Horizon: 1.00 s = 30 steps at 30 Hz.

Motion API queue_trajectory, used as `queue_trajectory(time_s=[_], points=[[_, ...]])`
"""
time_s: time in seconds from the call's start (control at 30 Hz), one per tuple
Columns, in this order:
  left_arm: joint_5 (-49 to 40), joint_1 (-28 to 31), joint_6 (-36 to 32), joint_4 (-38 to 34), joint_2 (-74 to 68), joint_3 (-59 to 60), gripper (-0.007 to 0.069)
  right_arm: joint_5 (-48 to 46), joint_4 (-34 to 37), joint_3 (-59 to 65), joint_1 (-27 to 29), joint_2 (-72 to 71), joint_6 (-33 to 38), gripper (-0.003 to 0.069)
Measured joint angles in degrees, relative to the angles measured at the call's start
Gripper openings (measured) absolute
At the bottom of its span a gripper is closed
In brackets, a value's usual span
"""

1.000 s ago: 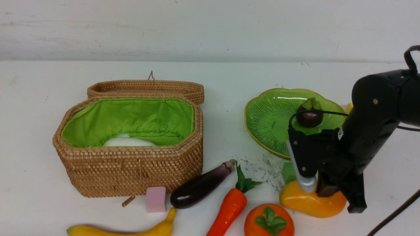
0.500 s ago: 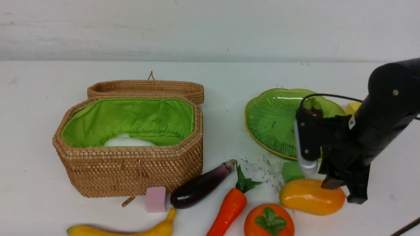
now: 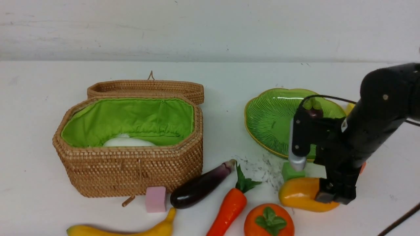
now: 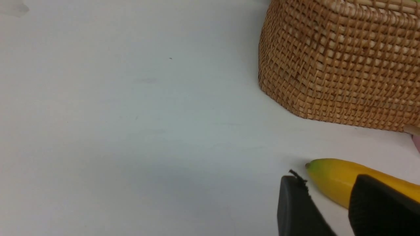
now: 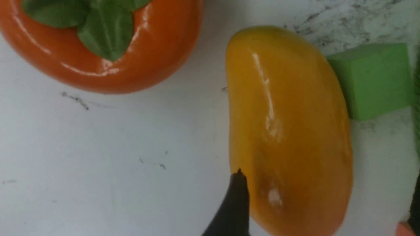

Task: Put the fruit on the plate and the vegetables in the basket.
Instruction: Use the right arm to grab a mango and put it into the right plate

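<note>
Partly done. Mangosteen [image 3: 314,111] sits on the plate [image 3: 265,114], half hidden behind the right hand [image 3: 315,181]. White vegetable [image 3: 128,142] lies inside the basket [image 3: 131,170], well left of the plate.

Not yet sorted, on the tabletop [image 3: 229,78]:
- mango [image 3: 297,195] just in front of the plate
- persimmon [image 3: 269,221] further front
- eggplant [image 3: 200,188] and carrot [image 3: 229,206] front-left of the plate
- banana [image 3: 124,231] far front-left

Right hand straddles the mango, fingers apart, one tip touching its side, not clamped. Left hand [image 4: 331,209] has fingers apart and is empty, with the banana's tip just beyond. Judged: two of seven sorted, mango pick underway.
</note>
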<state>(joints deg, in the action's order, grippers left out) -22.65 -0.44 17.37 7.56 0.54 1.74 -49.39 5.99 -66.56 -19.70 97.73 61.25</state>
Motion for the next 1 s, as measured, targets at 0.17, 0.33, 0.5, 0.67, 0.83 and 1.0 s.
queue_trajectory(time_s=[0.17,0.33,0.5,0.67,0.83,1.0], points=[[0.0,0.0,0.0,0.0,0.0,0.0,0.0239,0.5,-2.5,0.0,0.0,8.6,0.0,0.067],[0.0,0.0,0.0,0.0,0.0,0.0,0.0239,-0.9,-3.4,-0.1,0.0,10.2,-0.1,0.0593],[0.0,0.0,0.0,0.0,0.0,0.0,0.0239,-2.8,-3.4,-0.1,0.0,5.1,-0.1,0.0594],[0.0,0.0,0.0,0.0,0.0,0.0,0.0239,-3.6,-2.6,-1.7,0.0,-3.9,-1.4,0.0594],[0.0,0.0,0.0,0.0,0.0,0.0,0.0239,-3.6,-1.7,-11.7,0.0,-6.4,-16.5,0.0594],[0.0,0.0,0.0,0.0,0.0,0.0,0.0239,-6.2,-1.7,-29.4,0.0,3.5,-42.7,0.0594]])
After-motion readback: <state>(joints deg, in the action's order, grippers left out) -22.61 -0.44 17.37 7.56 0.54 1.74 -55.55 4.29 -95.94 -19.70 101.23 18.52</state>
